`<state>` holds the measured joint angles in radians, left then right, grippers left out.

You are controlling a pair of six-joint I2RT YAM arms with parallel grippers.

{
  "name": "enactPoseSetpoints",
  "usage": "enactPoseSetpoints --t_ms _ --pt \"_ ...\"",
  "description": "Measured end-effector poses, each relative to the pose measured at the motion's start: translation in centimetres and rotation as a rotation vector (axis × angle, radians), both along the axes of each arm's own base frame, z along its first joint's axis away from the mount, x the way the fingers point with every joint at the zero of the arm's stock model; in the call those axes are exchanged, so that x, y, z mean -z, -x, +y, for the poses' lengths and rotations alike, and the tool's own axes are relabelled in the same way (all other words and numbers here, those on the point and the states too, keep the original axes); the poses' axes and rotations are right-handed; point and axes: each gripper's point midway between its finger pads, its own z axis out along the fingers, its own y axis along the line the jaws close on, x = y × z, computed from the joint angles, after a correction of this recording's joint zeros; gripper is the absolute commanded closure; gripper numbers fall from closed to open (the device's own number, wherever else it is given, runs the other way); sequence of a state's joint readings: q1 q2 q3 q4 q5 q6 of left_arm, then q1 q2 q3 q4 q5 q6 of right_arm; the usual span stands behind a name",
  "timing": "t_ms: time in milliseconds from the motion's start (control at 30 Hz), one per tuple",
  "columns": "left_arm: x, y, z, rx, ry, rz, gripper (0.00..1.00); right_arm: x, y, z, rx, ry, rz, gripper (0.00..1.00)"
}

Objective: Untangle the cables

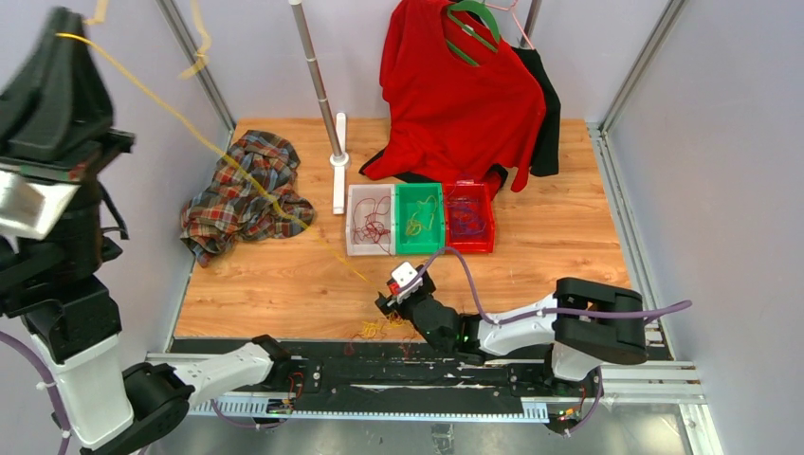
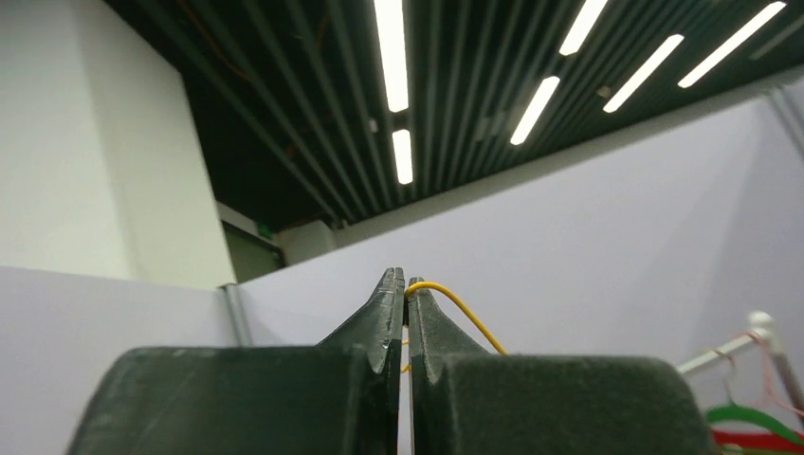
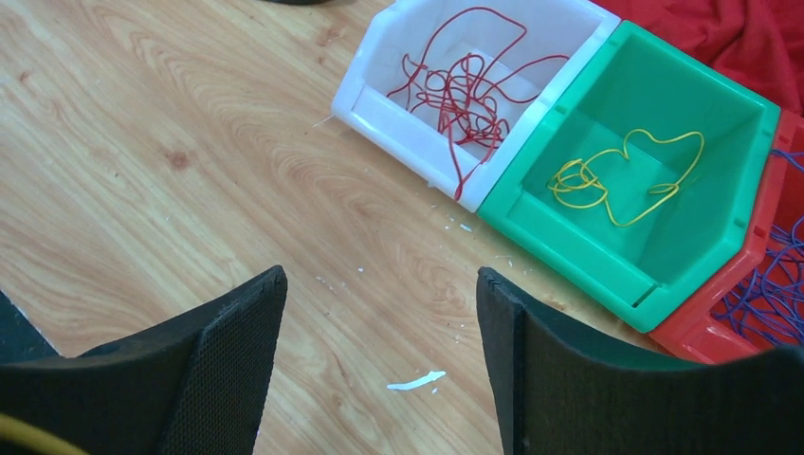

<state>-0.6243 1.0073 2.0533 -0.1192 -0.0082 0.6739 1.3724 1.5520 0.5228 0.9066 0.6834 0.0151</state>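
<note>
On the tabletop (image 1: 284, 294), white bin (image 1: 353, 204), green bin (image 1: 436, 201) and red bin (image 1: 488, 204) are already loaded. Left tool (image 2: 406, 284), up high, is clamped on a yellow cable (image 1: 190, 133) stretched down to a tangle (image 1: 374, 330) left at the near edge. Right tool (image 3: 379, 313) is spread wide beside it.

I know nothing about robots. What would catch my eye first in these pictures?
A yellow cable runs in a long slant from the raised left gripper, shut on it, down to a tangle at the table's near edge. Mid-table stand a white bin of red cables, a green bin with yellow ones, a red bin with purple ones. A red shirt hangs behind.
</note>
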Motion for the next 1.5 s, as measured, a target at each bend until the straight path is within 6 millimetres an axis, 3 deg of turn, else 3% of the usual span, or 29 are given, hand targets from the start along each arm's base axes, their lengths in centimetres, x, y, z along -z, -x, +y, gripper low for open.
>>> enactPoseSetpoints --t_ms 133,300,567,700,800,967,1100,1233,1500 --pt "-2.4 1.7 2.7 -0.073 0.088 -0.08 1.0 0.7 0.6 0.2 -0.013 0.041 -0.018 0.27" --pt "-3.3 2.6 4.1 -0.113 0.138 -0.125 1.0 1.2 0.5 -0.1 0.003 0.067 -0.028 0.27" --pt "-0.8 -0.1 0.7 -0.064 0.005 -0.032 1.0 1.1 0.1 -0.6 0.035 0.08 -0.04 0.26" --pt "3.5 -2.2 -2.5 0.026 -0.105 0.084 1.0 -0.2 -0.5 -0.7 0.052 0.079 -0.041 0.24" --pt "6.9 -3.6 -4.6 0.09 -0.161 0.174 1.0 -3.3 -1.6 -1.5 0.073 0.005 -0.03 0.24" --pt "13.9 -6.1 -8.7 0.206 -0.281 0.33 1.0 -9.8 -4.1 -4.6 0.131 -0.166 -0.045 0.24" --pt "19.6 -7.8 -12.0 0.313 -0.361 0.455 0.99 -13.2 -4.8 -6.4 0.118 -0.248 -0.065 0.27" --pt "23.6 -9.7 -15.1 0.41 -0.385 0.563 1.0 -14.5 -6.5 -8.7 0.154 -0.283 -0.068 0.27" --pt "28.3 -14.9 -20.4 0.488 -0.396 0.718 1.0 -14.3 -9.5 -11.1 0.256 -0.238 -0.064 0.28"
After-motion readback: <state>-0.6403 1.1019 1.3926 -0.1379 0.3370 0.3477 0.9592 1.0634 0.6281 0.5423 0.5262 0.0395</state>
